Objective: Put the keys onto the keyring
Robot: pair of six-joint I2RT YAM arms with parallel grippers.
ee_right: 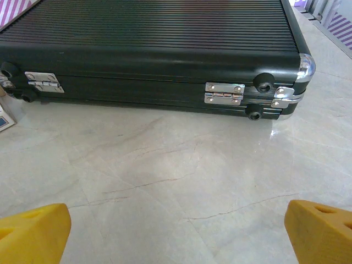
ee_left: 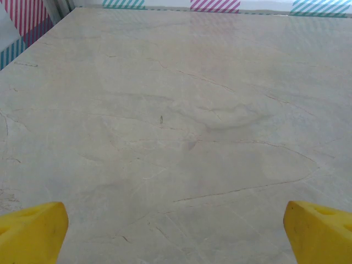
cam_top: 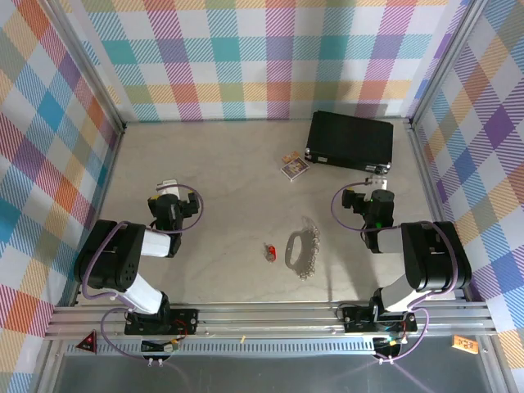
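**Both arms idle, jaws spread, key and keyring lying apart on the table**

Top view: the key (cam_top: 269, 251), a small red-headed piece, lies on the table (cam_top: 221, 172) near the front edge, between the two arms. The keyring (cam_top: 292, 249), a grey oval loop, lies just to its right, close by but not touching, with its chain (cam_top: 312, 246) trailing along the loop's right side. The left gripper (cam_top: 168, 188) sits well to the left of the key. The right gripper (cam_top: 377, 180) sits to the right of the keyring, close before the black case (cam_top: 350, 141). A small card packet (cam_top: 294, 168) lies beside the case's left end.

Left wrist view: the left gripper (ee_left: 176, 234) has its yellow fingers (ee_left: 33, 231) spread wide over bare table, holding nothing.

Right wrist view: the right gripper (ee_right: 176, 234) is likewise spread wide and empty, its fingers (ee_right: 316, 231) facing the hinged side of the case (ee_right: 154, 49).
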